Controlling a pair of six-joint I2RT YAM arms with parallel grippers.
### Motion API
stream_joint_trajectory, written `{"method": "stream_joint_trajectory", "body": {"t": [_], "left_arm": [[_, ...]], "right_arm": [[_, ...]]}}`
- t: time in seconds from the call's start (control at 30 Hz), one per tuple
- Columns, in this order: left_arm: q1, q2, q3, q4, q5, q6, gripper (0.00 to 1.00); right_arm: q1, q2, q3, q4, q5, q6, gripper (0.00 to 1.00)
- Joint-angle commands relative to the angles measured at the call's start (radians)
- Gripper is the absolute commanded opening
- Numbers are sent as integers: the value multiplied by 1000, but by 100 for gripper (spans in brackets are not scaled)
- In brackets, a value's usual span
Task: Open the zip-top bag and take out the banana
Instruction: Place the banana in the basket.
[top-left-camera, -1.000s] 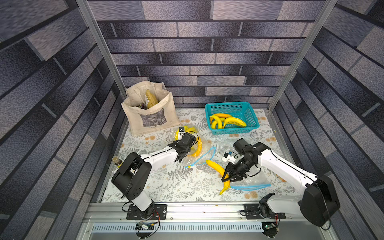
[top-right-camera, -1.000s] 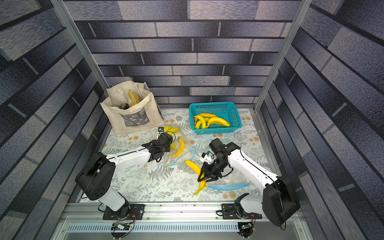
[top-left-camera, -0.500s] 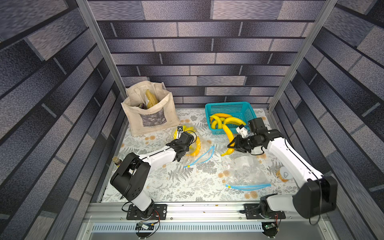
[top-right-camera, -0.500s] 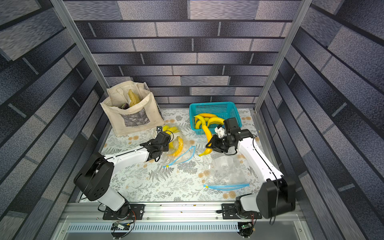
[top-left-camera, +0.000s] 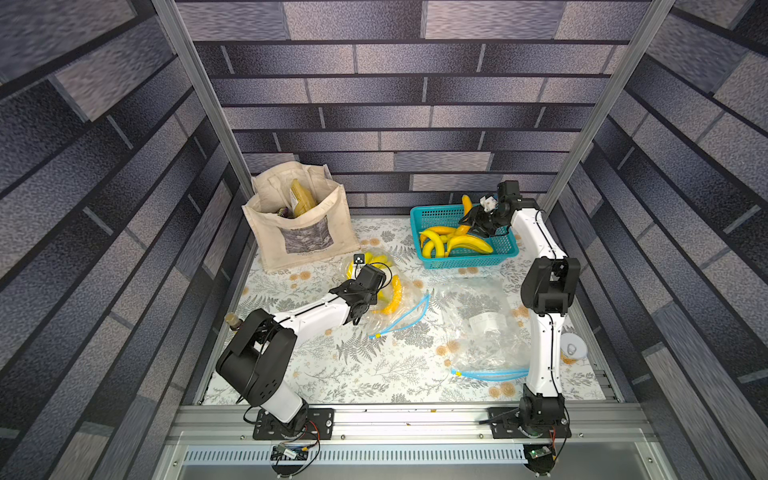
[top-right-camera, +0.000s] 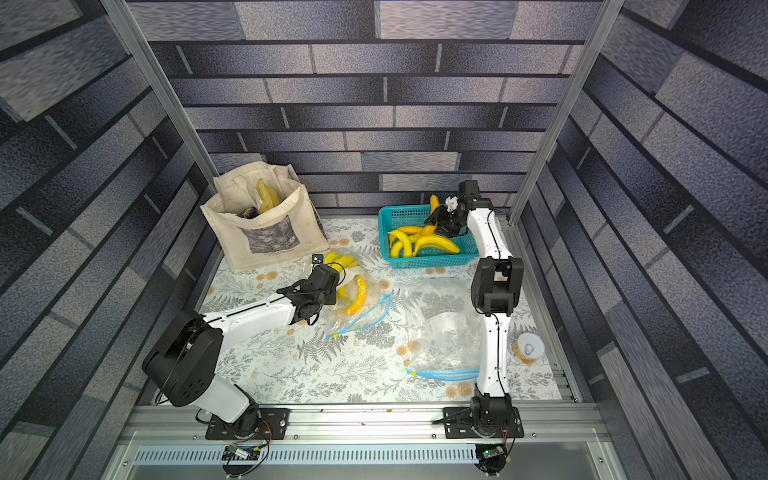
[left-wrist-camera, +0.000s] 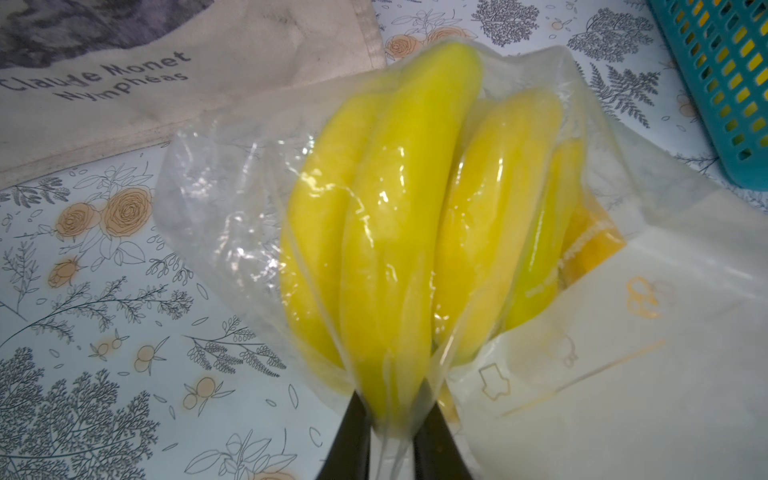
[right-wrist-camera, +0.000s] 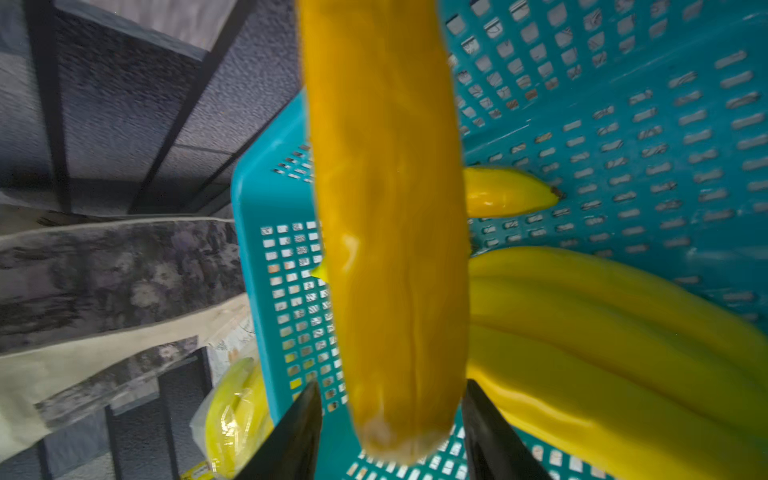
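Observation:
A clear zip-top bag (top-left-camera: 405, 309) (top-right-camera: 365, 311) with a blue zip lies mid-table and holds yellow bananas (left-wrist-camera: 399, 216). My left gripper (left-wrist-camera: 392, 395) (top-left-camera: 376, 286) is shut on that bag, pinching plastic and a banana end. My right gripper (right-wrist-camera: 390, 386) (top-left-camera: 473, 218) (top-right-camera: 440, 220) hovers over the teal basket (top-left-camera: 465, 262) (top-right-camera: 428, 262). A darker yellow banana (right-wrist-camera: 386, 208) (top-left-camera: 466, 204) stands between its jaws. The jaws are open, with a gap on each side of the fruit. That banana looks blurred in the right wrist view.
Several bananas (top-left-camera: 457, 245) lie in the basket. A second, flat clear bag (top-left-camera: 482, 328) (top-right-camera: 444, 328) lies front right. A canvas tote (top-left-camera: 299, 232) (top-right-camera: 266, 232) stands back left. A small can (top-left-camera: 573, 349) (top-right-camera: 528, 349) sits beside the right arm.
My right arm carried the banana from the front of the table back and up over the basket, and its jaws have spread apart. The left gripper stays on the bag.

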Motion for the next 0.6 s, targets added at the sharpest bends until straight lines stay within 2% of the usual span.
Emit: {"method": "stream_joint_trajectory", "body": {"t": [0.0, 0.1, 0.23, 0.33, 0.43, 0.57], "left_arm": [[4, -29, -15, -37, 12, -3, 18], [3, -24, -10, -40, 13, -7, 18], [4, -22, -12, -42, 12, -11, 18], [9, -22, -19, -35, 17, -14, 18], [10, -19, -17, -33, 21, -14, 18], [10, -29, -23, -39, 18, -14, 19]], "right_arm": [[21, -102, -91, -33, 14, -60, 63], [22, -306, -314, 97, 46, -68, 69], [32, -625, -668, 194, 37, -71, 68], [81, -848, -933, 211, 34, -62, 67], [183, -1021, -1154, 237, -3, 10, 66], [378, -1162, -1373, 282, 37, 134, 65]]}}
